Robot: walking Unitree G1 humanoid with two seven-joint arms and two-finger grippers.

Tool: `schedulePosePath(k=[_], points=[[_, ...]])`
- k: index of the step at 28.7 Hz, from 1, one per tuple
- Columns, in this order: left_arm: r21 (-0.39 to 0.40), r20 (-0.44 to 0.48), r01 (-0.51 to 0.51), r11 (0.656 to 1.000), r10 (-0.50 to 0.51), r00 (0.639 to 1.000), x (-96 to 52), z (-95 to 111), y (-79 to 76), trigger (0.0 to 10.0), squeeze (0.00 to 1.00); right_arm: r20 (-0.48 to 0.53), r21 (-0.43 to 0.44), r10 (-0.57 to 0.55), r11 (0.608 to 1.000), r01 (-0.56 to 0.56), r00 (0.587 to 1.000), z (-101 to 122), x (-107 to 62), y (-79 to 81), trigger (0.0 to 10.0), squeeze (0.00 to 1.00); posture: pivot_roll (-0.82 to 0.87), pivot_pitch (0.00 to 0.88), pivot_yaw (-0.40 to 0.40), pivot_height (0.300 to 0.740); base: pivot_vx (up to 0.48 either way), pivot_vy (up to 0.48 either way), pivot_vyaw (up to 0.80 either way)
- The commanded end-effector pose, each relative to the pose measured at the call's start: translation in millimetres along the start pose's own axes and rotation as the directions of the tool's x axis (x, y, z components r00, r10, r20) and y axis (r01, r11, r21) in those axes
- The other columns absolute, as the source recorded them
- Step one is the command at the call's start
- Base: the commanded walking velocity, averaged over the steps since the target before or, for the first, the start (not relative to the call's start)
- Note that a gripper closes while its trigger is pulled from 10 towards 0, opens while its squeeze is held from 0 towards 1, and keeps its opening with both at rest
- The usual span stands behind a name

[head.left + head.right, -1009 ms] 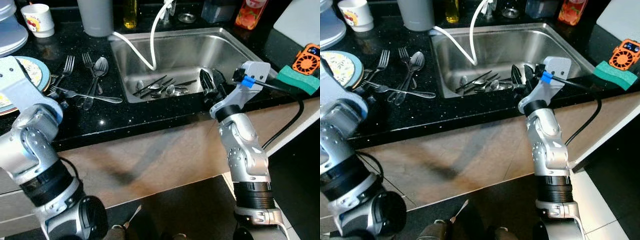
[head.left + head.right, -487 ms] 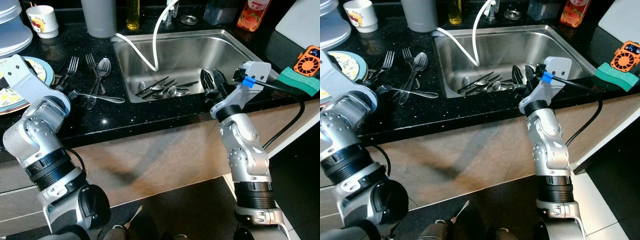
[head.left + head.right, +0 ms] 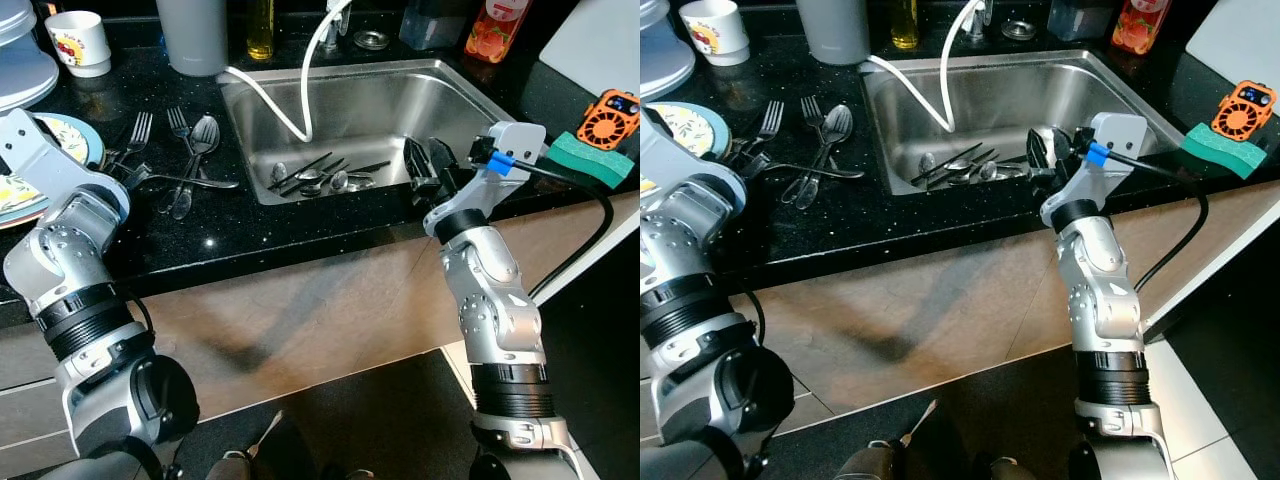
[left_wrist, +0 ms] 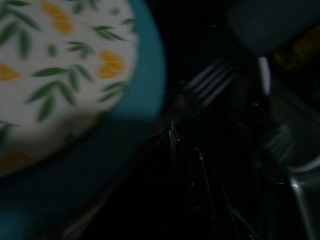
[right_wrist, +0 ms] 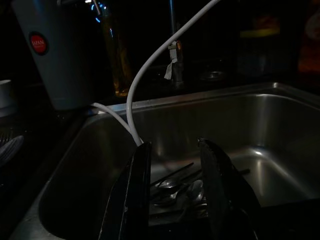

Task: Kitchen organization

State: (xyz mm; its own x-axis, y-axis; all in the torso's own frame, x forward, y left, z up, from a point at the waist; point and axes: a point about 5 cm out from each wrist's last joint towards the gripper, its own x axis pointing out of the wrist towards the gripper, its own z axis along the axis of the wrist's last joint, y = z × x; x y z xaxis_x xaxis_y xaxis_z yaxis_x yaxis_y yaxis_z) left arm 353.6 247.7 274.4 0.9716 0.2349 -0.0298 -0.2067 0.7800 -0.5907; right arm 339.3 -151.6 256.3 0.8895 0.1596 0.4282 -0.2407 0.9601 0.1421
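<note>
- Right gripper (image 3: 430, 165) is hovering at the sink (image 3: 480, 95) rim mid-frame, fingers spread, empty.
- Next, I'd judge: reaching down for the cutlery (image 3: 325, 177).
- Left gripper's fingers: cannot tell.

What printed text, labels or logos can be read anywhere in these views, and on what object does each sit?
Red round sticker on the grey tumbler: white lettering, possibly "JAPAN", too small to be sure.
Label on the orange juice bottle: fruit picture, words too blurred to read.
White mug: coloured cartoon print, no legible text.
Orange gadget beside the green sponge: no readable marking.
Nothing else legible.
</note>
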Motion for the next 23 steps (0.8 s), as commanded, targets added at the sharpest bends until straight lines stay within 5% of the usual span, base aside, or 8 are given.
schedulePosePath(k=[1, 9, 14, 16, 20, 21, 22, 23], points=[[-0.020, 0.040, 0.134, 0.991, -0.133, 0.990, -0.3, 10, -25.6, 10.0, 0.00, 0.021, 0.002, -0.010, 1.000, 0.010, 1.000, 4, -1.6, -1.8, 10.0, 0.00, 0.15, 0.147, -0.052, 0.740, 0.000, 0.000, 0.00], [-0.035, 0.050, 0.470, 0.882, -0.468, 0.882, 4.9, 14, -121.1, 10.0, 0.00, 0.026, 0.008, -0.015, 1.000, 0.014, 1.000, 4, -1.6, 1.0, 10.0, 0.00, 0.14, 0.156, -0.029, 0.740, 0.000, 0.000, 0.00], [0.178, -0.049, 0.567, 0.804, -0.569, 0.821, 7.5, -5, -164.4, 10.0, 0.00, 0.034, 0.003, -0.038, 0.999, 0.038, 0.999, 5, -6.0, -1.4, 10.0, 0.00, 0.13, 0.163, 0.000, 0.740, 0.000, 0.000, 0.00], [0.426, -0.142, 0.568, 0.704, -0.568, 0.810, 10.7, -30, -176.7, 10.0, 0.00, 0.043, -0.013, -0.060, 0.998, 0.061, 0.997, 7, -9.6, -4.8, 10.0, 0.00, 0.12, 0.164, 0.022, 0.740, 0.000, 0.000, 0.00], [0.512, -0.304, 0.670, 0.537, -0.617, 0.726, 8.6, -65, -189.2, 10.0, 0.00, 0.076, -0.162, -0.130, 0.977, 0.141, 0.989, 16, -15.0, -20.7, 10.0, 0.00, 0.10, 0.158, 0.051, 0.740, 0.000, 0.000, 0.00], [0.542, -0.332, 0.678, 0.496, -0.615, 0.715, 8.5, -72, -190.9, 10.0, 0.23, 0.091, -0.214, -0.147, 0.963, 0.164, 0.985, 21, -16.2, -26.4, 10.0, 0.00, 0.10, 0.157, 0.054, 0.740, 0.000, 0.000, 0.00], [0.542, -0.332, 0.678, 0.496, -0.615, 0.715, 8.5, -72, -190.9, 10.0, 0.23, 0.091, -0.214, -0.147, 0.963, 0.164, 0.985, 21, -16.2, -26.4, 10.0, 0.00, 0.10, 0.157, 0.054, 0.740, 0.000, 0.000, 0.00], [0.557, -0.362, 0.698, 0.450, -0.625, 0.691, 7.2, -78, -192.6, 10.0, 1.00, 0.107, -0.265, -0.160, 0.947, 0.183, 0.981, 25, -17.2, -30.9, 10.0, 0.00, 0.09, 0.155, 0.060, 0.740, 0.000, 0.000, 0.00]])
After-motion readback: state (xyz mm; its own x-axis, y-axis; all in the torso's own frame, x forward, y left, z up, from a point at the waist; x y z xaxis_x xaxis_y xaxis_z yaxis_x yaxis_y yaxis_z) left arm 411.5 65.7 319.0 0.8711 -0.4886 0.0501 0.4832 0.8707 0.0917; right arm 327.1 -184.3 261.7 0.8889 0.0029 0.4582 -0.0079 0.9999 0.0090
